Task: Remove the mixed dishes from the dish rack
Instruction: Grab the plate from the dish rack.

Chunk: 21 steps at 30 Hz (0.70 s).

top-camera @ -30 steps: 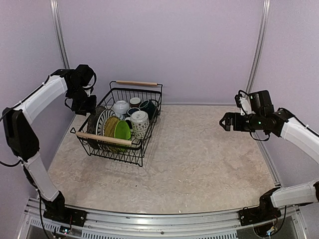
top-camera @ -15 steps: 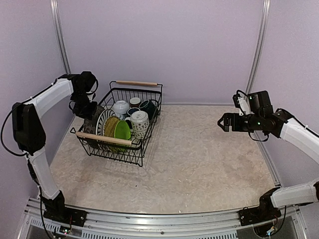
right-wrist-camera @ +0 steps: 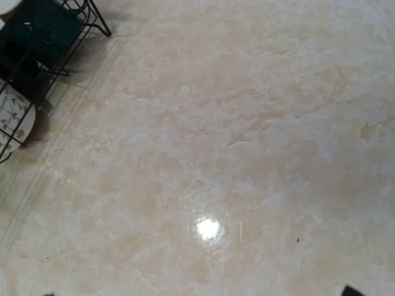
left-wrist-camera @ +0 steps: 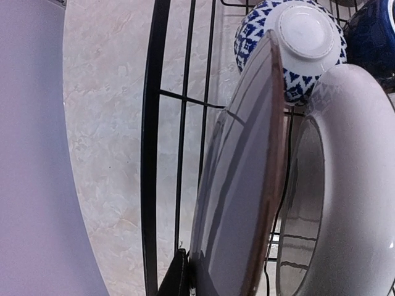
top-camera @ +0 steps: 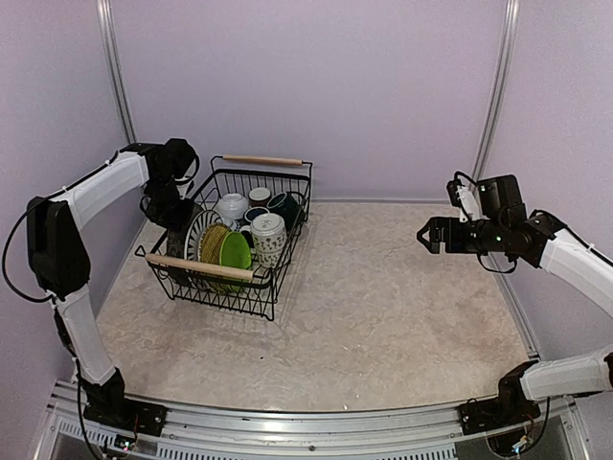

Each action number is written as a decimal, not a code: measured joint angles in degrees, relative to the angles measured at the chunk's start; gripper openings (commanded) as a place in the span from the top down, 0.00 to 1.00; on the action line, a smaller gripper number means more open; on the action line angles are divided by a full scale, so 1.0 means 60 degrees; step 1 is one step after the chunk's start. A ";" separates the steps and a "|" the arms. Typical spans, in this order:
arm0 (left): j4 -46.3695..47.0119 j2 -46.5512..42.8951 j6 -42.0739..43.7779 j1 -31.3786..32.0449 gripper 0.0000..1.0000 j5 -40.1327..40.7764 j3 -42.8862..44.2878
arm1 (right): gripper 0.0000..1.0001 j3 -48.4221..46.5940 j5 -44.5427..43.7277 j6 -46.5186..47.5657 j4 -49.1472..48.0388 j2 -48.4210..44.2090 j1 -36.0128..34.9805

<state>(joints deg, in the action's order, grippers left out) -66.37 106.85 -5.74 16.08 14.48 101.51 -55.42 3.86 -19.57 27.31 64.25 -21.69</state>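
Note:
The dish rack [top-camera: 239, 292] stands at the left of the table with the mixed dishes inside: a dark glossy plate [left-wrist-camera: 241, 185], a white plate [top-camera: 196, 233], a woven yellow plate [top-camera: 213, 241], a lime green plate [top-camera: 235, 249], a patterned white mug [top-camera: 268, 235], a blue-white bowl [left-wrist-camera: 296, 37] and a dark mug [top-camera: 284, 204]. My left gripper [top-camera: 170, 213] hangs over the rack's left side, shut on the dark plate's upper rim. One finger [left-wrist-camera: 178, 279] presses the plate's face; the other is hidden behind it. My right gripper [top-camera: 426, 235] hovers open and empty over the table at the right.
The rack's wire wall [left-wrist-camera: 151, 154] runs just left of the held plate. Wooden handles [top-camera: 261, 160] cross the rack's far and near ends. The rack's corner [right-wrist-camera: 92, 18] shows at the top left of the right wrist view. Purple walls close the back and sides.
My left gripper has moved down a little at the rack's left side and closed on the dark plate. My right gripper has crept slightly left, still open.

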 measured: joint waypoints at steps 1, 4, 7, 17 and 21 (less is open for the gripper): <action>-0.0004 -0.0004 0.0007 0.0036 1.00 0.0058 -0.0004 | 0.02 0.0000 0.0000 0.0000 -0.0007 -0.0004 0.0000; -0.0007 -0.0011 0.0011 0.0102 1.00 0.0168 -0.0022 | 0.02 0.0000 -0.0004 0.0000 -0.0007 -0.0004 -0.0004; -0.0022 -0.0029 0.0011 0.0131 1.00 0.0222 -0.0022 | 0.02 0.0000 0.0000 -0.0007 -0.0015 -0.0004 -0.0018; -0.0342 -0.0120 -0.0036 0.0827 1.00 0.1308 0.0062 | 0.02 0.0127 -0.0004 -0.0178 -0.0157 -0.0004 -0.0102; -0.0488 -0.0248 -0.0095 0.0987 1.00 0.1661 0.0219 | 0.02 0.0215 -0.0007 -0.0248 -0.0197 -0.0004 -0.0168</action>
<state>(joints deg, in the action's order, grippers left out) -69.30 105.36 -6.31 22.00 24.45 102.83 -54.13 3.81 -21.06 26.13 64.23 -22.70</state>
